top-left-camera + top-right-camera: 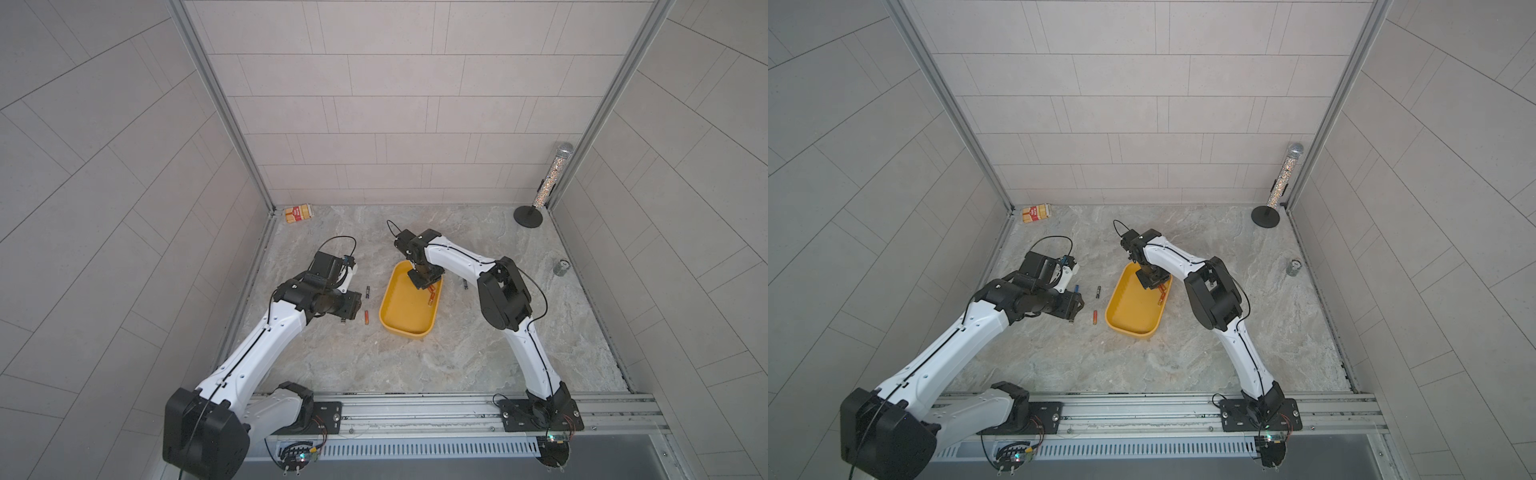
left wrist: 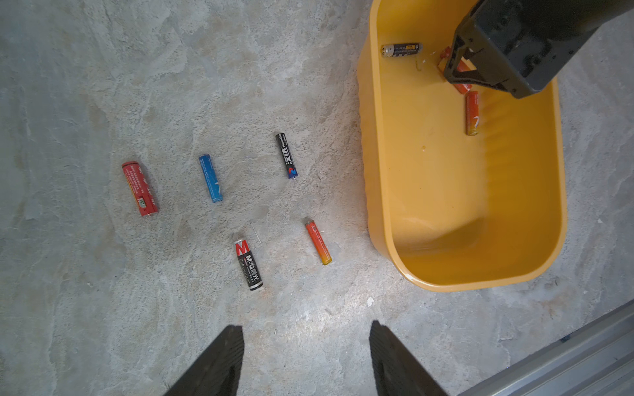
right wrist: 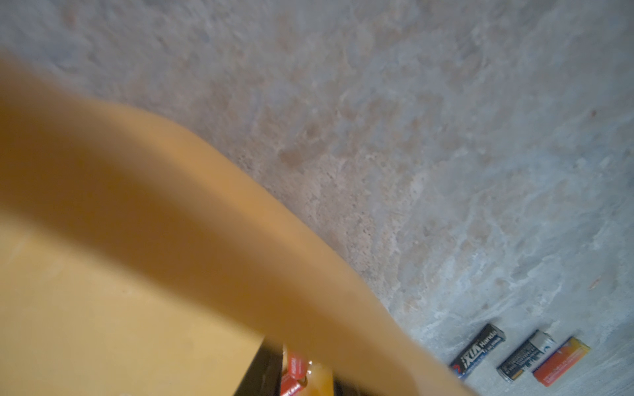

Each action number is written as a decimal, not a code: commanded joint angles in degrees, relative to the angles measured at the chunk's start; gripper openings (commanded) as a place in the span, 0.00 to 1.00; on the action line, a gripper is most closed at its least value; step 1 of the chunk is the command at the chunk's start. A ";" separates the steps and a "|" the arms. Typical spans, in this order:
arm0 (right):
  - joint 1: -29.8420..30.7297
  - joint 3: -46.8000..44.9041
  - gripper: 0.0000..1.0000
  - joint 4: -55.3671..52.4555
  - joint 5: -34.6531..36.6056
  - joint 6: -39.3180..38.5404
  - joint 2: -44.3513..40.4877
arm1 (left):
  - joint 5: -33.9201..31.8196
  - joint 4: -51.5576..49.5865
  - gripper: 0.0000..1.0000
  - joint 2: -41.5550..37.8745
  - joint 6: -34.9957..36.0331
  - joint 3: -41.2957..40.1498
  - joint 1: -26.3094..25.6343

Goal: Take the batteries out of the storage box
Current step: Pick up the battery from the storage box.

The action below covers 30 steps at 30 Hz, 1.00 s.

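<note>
Mid-table on the grey marbled tabletop (image 1: pixel 374 365), the shallow yellow plastic storage box (image 2: pixel 446 205) sits with bare surface off its near end. Beside it the left gripper (image 2: pixel 305 325) hangs, fingers (image 2: pixel 219 363) spread wide, near five loose cylindrical batteries (image 2: pixel 210 177). Inside the box's far end the right gripper (image 1: pixel 424 283) covers orange-red batteries (image 3: pixel 291 368), seemingly straddling one; pinching or parted, cannot tell. A black battery (image 2: pixel 401 49) lies clear beside.

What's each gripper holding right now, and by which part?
Left gripper: open, holds nothing. Right gripper: down in the box, fingers either side of red batteries; whether it grips one, and where, cannot be told.
</note>
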 commanded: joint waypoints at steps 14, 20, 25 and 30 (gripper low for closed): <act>-1.24 0.41 0.21 0.61 -11.89 1.35 3.50 | -1.96 -0.99 0.67 -0.10 0.31 0.68 -0.23; -1.50 1.00 0.19 0.26 -12.13 1.57 2.60 | -2.17 -0.97 0.67 0.09 0.32 0.77 -0.23; -1.51 1.71 0.03 -0.56 -11.51 1.70 3.18 | -2.24 -0.99 0.67 0.15 0.29 0.79 -0.17; -1.42 2.23 0.00 -1.33 -11.63 1.93 2.07 | -2.50 -1.03 0.67 0.13 0.23 0.77 -0.17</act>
